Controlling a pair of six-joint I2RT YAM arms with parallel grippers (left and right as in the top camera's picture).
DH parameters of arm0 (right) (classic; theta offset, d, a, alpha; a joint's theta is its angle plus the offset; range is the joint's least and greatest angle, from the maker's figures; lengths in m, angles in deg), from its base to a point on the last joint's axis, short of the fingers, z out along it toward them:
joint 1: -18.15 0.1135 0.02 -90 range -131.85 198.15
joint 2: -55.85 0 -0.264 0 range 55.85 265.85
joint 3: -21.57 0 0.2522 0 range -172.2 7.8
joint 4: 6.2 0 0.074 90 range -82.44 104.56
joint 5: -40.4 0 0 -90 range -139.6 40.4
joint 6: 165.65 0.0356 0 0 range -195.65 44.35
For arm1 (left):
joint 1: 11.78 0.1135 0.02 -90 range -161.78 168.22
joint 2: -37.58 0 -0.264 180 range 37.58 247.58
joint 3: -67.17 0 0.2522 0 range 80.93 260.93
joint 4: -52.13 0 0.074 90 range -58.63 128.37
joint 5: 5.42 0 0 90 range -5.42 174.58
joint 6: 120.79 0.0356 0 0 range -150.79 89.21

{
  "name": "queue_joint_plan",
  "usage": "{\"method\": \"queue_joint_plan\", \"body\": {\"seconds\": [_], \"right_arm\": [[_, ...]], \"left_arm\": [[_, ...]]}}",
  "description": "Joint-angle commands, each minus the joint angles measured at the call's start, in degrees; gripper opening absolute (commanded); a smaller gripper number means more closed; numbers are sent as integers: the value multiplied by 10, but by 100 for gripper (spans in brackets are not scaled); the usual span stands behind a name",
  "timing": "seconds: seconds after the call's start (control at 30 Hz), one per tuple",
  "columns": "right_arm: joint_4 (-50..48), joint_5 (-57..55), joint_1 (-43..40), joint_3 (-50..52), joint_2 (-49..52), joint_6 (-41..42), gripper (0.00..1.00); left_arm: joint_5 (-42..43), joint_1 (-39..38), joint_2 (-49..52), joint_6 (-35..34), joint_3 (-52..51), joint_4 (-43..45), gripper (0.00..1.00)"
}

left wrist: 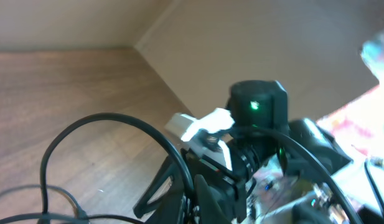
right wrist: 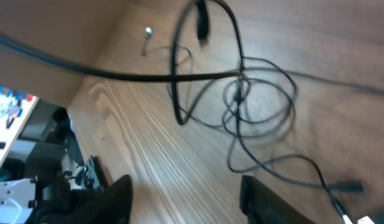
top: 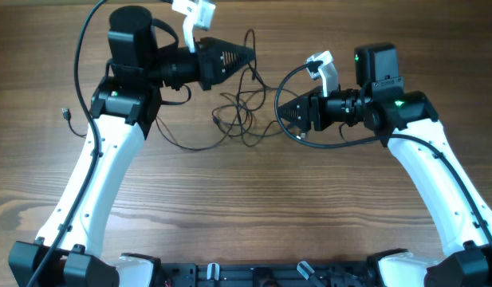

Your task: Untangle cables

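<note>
Black, very thin cables [top: 242, 112] lie in loose overlapping loops on the wooden surface [top: 253, 207], between the two arms near the far middle. One strand rises toward the left fingers [top: 249, 56]; another trails left in a long curve. In the right wrist view the loops [right wrist: 241, 102] cross at a knot-like point, with small plug ends visible. Left fingers are closed at the upper edge of the tangle; whether a strand is pinched cannot be confirmed. Right fingers [top: 281, 113] stand partly open just beside the right edge of the loops, holding nothing visible.
</note>
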Motion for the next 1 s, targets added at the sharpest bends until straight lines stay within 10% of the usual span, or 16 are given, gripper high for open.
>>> {"method": "queue_joint_plan", "body": {"seconds": [0.0, 0.23, 0.5, 0.67, 0.97], "right_arm": [[-67, 43, 2, -7, 8, -37, 69], [-243, 21, 14, -7, 8, 55, 73], [-242, -107, 24, -7, 9, 125, 4], [-209, -261, 24, -7, 9, 233, 4], [-131, 78, 24, -7, 9, -25, 55]], "left_arm": [[-26, 2, -11, -125, 7, 7, 4], [-26, 2, -11, -341, 7, 96, 4], [20, 0, -11, -378, 7, 70, 4], [19, 0, -11, -320, 7, -13, 4], [-35, 21, -10, -393, 7, -6, 4]]}}
